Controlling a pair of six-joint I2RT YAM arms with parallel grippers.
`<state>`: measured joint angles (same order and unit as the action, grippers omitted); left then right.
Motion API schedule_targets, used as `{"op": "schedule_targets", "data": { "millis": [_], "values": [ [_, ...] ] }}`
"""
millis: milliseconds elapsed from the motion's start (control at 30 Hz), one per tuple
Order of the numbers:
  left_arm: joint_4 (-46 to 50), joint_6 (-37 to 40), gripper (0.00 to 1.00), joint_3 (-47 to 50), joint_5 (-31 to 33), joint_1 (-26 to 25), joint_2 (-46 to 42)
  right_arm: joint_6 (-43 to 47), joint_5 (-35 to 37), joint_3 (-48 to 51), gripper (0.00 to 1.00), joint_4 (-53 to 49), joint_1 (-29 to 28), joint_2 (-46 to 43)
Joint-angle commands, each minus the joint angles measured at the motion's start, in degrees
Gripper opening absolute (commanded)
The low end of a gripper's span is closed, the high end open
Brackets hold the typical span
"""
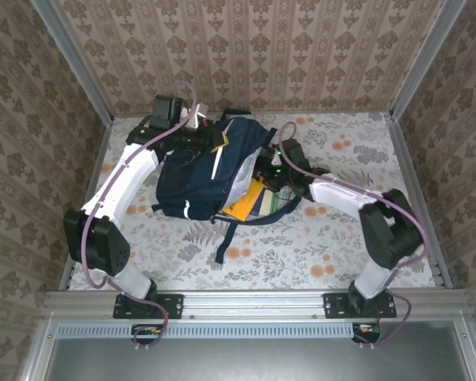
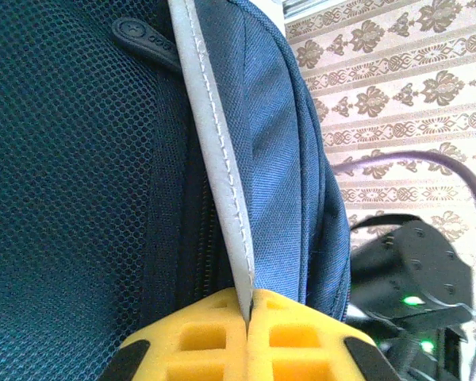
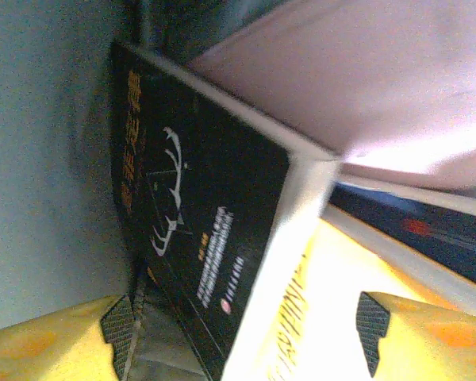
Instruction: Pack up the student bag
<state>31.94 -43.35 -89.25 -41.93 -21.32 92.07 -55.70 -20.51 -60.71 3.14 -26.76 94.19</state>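
On the left side of the large navy-blue fabric student bag (image 1: 198, 178), which lies on its side on the floral-patterned table (image 1: 341, 238), the left gripper (image 2: 248, 305) has its yellow fingers pressed fully together. They pinch the edge of the bag's white stitched reflective stripe (image 2: 214, 143), with mesh fabric just beside it. This looks like a bracing hold that props the bag's mouth up.

The mouth faces the right side of the bag. A flat yellow book (image 1: 248, 200) shows inside the opening, partly under the pale lining.

At that right side, the right gripper (image 3: 246, 333) sits in the mouth with its jaws standing wide apart. They straddle a black-covered book with a white spine (image 3: 198, 222), and a clear gap beside the spine suggests the pads are not pressing on it.

The book's long axis runs straight away from this claw, deeper into the bag, between grey lining and pale fabric. The right arm is plainly the nearer one to the opening. Any further seating of the book would probably be a push along that axis, while the left grip holds the opening up.
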Motion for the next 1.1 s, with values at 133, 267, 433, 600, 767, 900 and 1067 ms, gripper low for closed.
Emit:
{"op": "schedule_targets", "data": {
  "millis": [133, 267, 433, 600, 767, 900, 1067],
  "values": [
    [-11.8, -3.4, 0.00, 0.4, -2.9, -0.5, 1.8, 8.3, 7.8, 0.5, 0.62, -25.0, 2.8, -20.1],
    [-13.8, -3.9, 0.00, 0.7, -2.0, -2.5, 4.6, 6.1, 9.3, -6.1, 0.39, -36.3, 2.6, -25.3],
    [-17.7, -6.1, 0.00, 2.0, -1.6, -4.4, 8.5, 0.4, 8.2, -14.0, 0.35, -43.9, 1.5, -23.2],
    [-20.7, -7.8, 0.00, 2.9, -1.7, -7.5, 11.2, -4.5, 8.2, -17.9, 0.38, -47.1, -0.3, -16.6],
    [-23.0, -9.3, 0.00, 3.6, -1.7, -8.1, 12.9, -7.4, 7.1, -18.1, 0.40, -45.1, -0.7, -10.7],
    [-24.4, -10.1, 0.00, 4.3, -1.8, -8.3, 13.2, -8.4, 7.6, -17.8, 0.40, -42.8, -0.6, -7.3],
    [-24.6, -10.3, 0.00, 4.9, -2.0, -8.3, 13.0, -10.1, 8.4, -16.9, 0.39, -40.4, -0.2, -3.4]
  ]
}}
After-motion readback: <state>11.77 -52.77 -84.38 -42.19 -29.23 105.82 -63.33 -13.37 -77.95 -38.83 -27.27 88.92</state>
